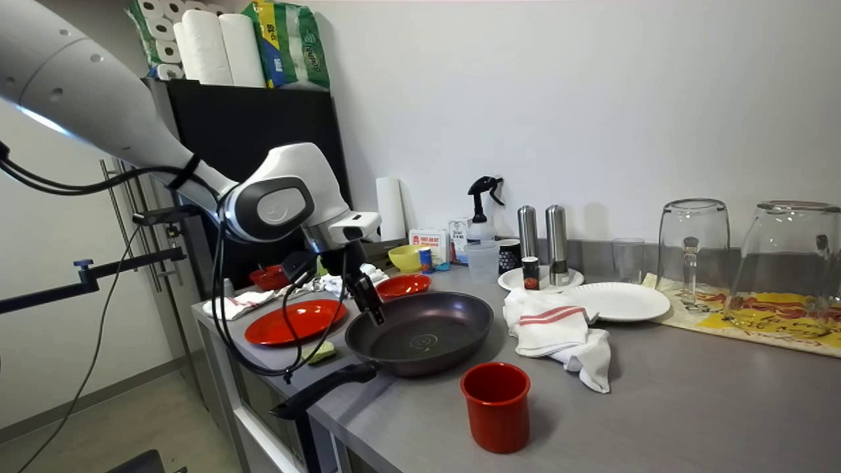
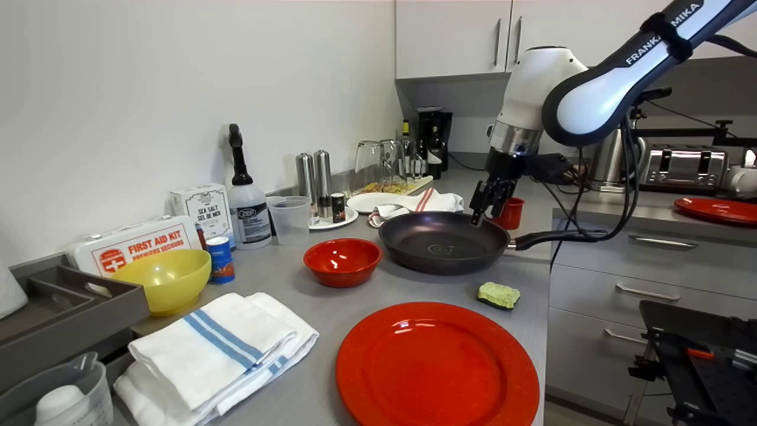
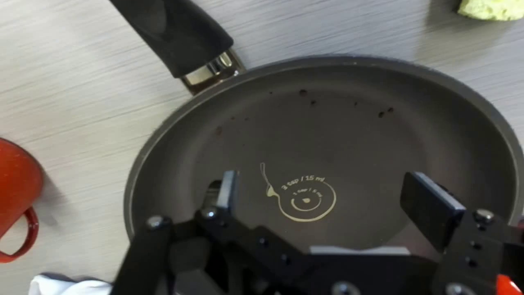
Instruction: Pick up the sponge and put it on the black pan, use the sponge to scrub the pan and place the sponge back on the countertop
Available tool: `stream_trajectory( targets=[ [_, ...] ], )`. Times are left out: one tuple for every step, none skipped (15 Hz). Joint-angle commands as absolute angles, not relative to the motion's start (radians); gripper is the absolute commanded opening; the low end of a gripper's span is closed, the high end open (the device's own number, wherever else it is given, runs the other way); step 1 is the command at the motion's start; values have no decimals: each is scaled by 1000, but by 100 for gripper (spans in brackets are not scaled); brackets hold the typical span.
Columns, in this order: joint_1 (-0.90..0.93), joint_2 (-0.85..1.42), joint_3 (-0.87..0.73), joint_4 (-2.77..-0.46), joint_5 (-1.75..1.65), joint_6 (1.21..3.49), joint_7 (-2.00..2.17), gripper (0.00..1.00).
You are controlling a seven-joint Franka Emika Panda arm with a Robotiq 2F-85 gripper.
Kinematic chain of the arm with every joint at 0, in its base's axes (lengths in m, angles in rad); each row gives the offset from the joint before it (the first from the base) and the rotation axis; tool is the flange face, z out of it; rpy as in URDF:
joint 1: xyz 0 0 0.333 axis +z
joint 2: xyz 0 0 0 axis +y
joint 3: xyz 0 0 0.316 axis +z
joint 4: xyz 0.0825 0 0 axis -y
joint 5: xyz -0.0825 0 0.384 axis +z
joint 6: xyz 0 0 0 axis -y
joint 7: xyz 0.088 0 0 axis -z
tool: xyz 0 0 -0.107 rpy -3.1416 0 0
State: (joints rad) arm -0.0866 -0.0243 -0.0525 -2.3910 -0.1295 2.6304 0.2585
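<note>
The yellow-green sponge lies on the countertop near its front edge, between the pan and a red plate. It shows in both exterior views (image 1: pixel 318 353) (image 2: pixel 498 294), and its edge is at the top right of the wrist view (image 3: pixel 493 9). The black pan sits flat on the countertop (image 1: pixel 657 407) in both exterior views (image 1: pixel 427 341) (image 2: pixel 446 242). In the wrist view the pan (image 3: pixel 327 139) fills most of the picture, with small dark specks on its bottom. My gripper (image 1: pixel 377 320) (image 2: pixel 476 220) (image 3: pixel 321 190) is above the pan, open, with nothing between its fingers.
A red mug (image 1: pixel 497 407) stands beside the pan. The pan's handle (image 1: pixel 325 391) sticks out past the counter edge. A red plate (image 2: pixel 437 361), a red bowl (image 2: pixel 343 263) and a red-striped white towel (image 1: pixel 558 335) lie around the pan. Glass pitchers (image 1: pixel 693 256) stand farther along.
</note>
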Motion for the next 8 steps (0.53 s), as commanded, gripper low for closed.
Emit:
stream_trajectory(
  targets=[
    [-90,-4,-60,-2361,-165,2638,358,100],
    [-89,-4,-60,-2359,-163,2640,361,100],
    [-87,-4,-59,-2356,-152,2639,365,100],
    [-88,-17,-62,-2372,-135,2628,319,100],
    [-88,-17,-62,-2371,-135,2628,321,100],
    [-88,-17,-62,-2372,-135,2628,321,100],
    [-88,-17,-62,-2372,-135,2628,321,100],
    [-88,-17,-62,-2372,-135,2628,321,100]
  ],
)
